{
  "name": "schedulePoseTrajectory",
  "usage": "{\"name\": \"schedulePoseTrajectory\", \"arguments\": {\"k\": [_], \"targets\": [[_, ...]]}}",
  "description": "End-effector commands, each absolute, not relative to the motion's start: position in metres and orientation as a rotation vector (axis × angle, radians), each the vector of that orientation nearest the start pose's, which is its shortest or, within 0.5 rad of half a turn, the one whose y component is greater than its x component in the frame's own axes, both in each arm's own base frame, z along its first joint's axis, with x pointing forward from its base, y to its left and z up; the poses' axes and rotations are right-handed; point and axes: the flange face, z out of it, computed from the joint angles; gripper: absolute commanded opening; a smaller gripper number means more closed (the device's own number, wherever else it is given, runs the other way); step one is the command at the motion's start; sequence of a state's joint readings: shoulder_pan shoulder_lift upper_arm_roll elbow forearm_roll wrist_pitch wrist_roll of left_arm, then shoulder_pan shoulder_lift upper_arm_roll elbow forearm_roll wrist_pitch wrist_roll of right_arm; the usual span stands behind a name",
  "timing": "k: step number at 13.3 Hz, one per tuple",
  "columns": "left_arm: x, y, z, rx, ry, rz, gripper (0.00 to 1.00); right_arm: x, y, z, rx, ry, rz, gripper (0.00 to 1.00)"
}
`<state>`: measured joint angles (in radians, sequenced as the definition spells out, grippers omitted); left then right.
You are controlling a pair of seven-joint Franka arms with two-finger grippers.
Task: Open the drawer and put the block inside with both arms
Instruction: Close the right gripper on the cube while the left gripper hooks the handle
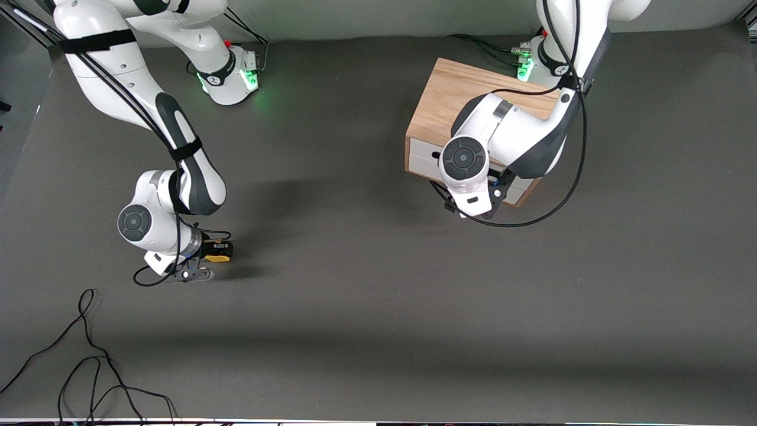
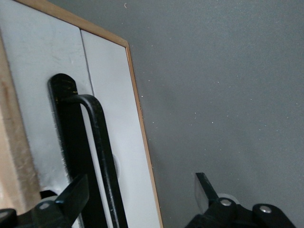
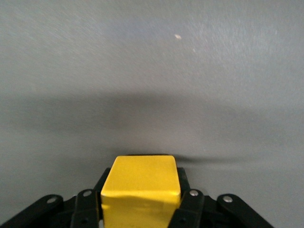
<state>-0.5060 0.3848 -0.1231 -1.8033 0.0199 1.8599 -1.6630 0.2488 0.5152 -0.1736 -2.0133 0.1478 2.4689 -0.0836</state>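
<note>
I see the right gripper low over the bare grey table toward the right arm's end, fingers clamped on the yellow block. Toward the left arm's end, the left gripper sits at the white front of the shut drawer in the wooden box, fingers apart, one either side of the black bar handle, not gripping it
</note>
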Motion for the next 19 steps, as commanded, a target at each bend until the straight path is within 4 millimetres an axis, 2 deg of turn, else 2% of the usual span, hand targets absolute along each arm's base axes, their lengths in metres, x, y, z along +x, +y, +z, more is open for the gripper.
{"name": "schedulePoseTrajectory", "arguments": {"k": [1, 6, 9, 12, 14, 15, 19], "targets": [[0.493, -0.353, 0.303, -2.488, -1.394, 0.194, 1.0, 0.596, 0.051, 0.242, -3.095, -0.099, 0.064, 0.0], [0.495, -0.354, 0.293, -2.49, -1.395, 0.197, 1.0, 0.592, 0.051, 0.383, -3.029, -0.113, 0.083, 0.0], [0.502, -0.358, 0.302, -2.511, -1.406, 0.18, 1.0, 0.584, 0.039, 0.456, -3.012, -0.114, 0.081, 0.0], [0.515, -0.366, 0.294, -2.541, -1.41, 0.149, 1.0, 0.578, 0.022, 0.522, -3.002, -0.104, 0.173, 0.0], [0.526, -0.373, 0.294, -2.556, -1.425, 0.143, 1.0, 0.567, 0.014, 0.553, -3.072, -0.136, 0.236, 0.0], [0.533, -0.377, 0.296, -2.566, -1.433, 0.137, 1.0, 0.563, 0.014, 0.559, -3.091, -0.148, 0.247, 0.0], [0.557, -0.393, 0.303, -2.607, -1.461, 0.105, 1.0, 0.565, 0.012, 0.562, -3.083, -0.138, 0.236, 0.0]]}}
